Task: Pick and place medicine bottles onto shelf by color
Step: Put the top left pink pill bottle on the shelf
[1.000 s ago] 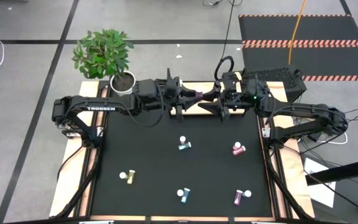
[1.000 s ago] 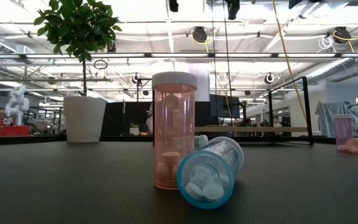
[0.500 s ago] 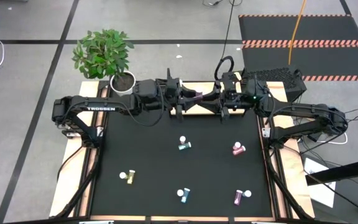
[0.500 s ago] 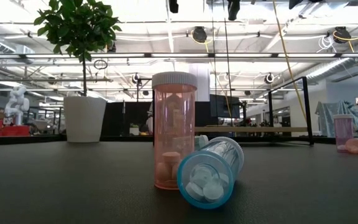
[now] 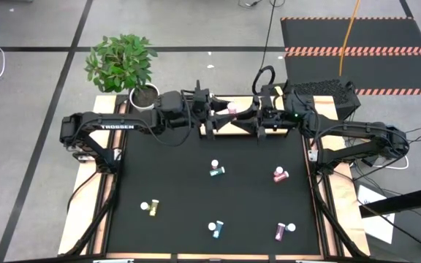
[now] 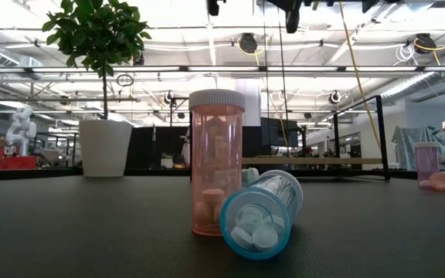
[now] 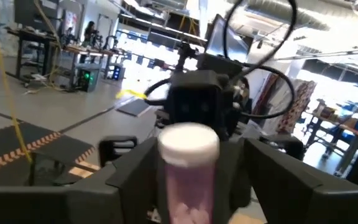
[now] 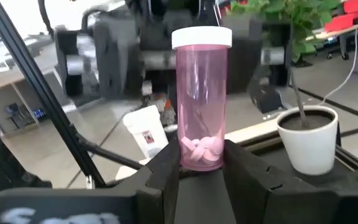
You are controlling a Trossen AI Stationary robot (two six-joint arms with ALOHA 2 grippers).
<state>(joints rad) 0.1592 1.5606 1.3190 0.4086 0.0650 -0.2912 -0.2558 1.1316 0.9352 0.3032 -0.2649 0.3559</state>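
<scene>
Five bottles lie on the black worktop point(image 5: 196, 190) — one pink, two teal, one yellow, one magenta. Another, the pink bottle point(image 8: 202, 99), stands over the shelf point(image 5: 232, 124), right pincer point(image 8: 201, 163) clamped on it — left pincer point(image 5: 221, 112) also clamped on it.

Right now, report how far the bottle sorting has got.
Done: no bottle shows on the light-wood shelf, though the arms hide much of it. In hand: the right gripper grips a white-capped magenta bottle over the shelf, facing the left gripper. Left on the black tabletop: two teal bottles, two magenta ones, one yellow-green bottle, all lying, and five more standing beside them.
</scene>
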